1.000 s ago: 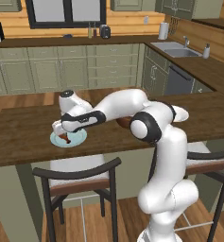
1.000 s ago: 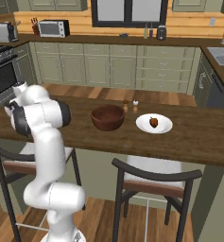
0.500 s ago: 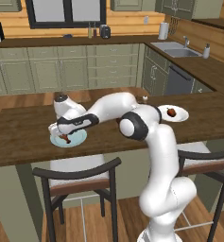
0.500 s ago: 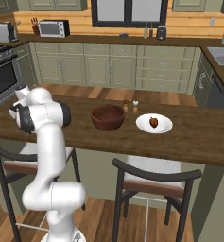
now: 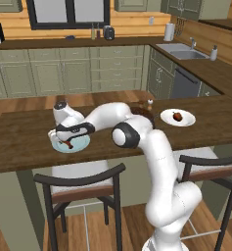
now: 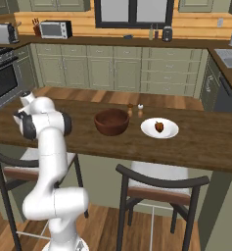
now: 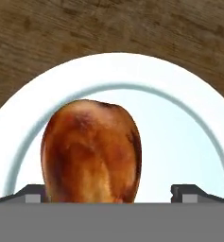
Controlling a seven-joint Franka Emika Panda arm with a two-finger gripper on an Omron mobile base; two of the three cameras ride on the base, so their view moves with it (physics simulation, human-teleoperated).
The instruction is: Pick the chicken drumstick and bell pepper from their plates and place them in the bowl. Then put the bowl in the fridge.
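Note:
The orange-brown chicken drumstick lies on a pale blue plate, its thick end toward the camera. My gripper is open and low over it, one fingertip on each side and not touching it. In the left base view the gripper sits on the blue plate at the island's left. The dark bell pepper rests on a white plate. Beside it stands the reddish-brown bowl. The fridge is out of view.
Small salt and pepper shakers stand just behind the bowl. Two dark bar stools sit at the island's near edge. Green cabinets and a back counter with a sink line the far walls.
The arm has folded further left and the hand has sunk closer over the blue plate. The jaws have stayed open. Bowl, pepper and plates have not moved.

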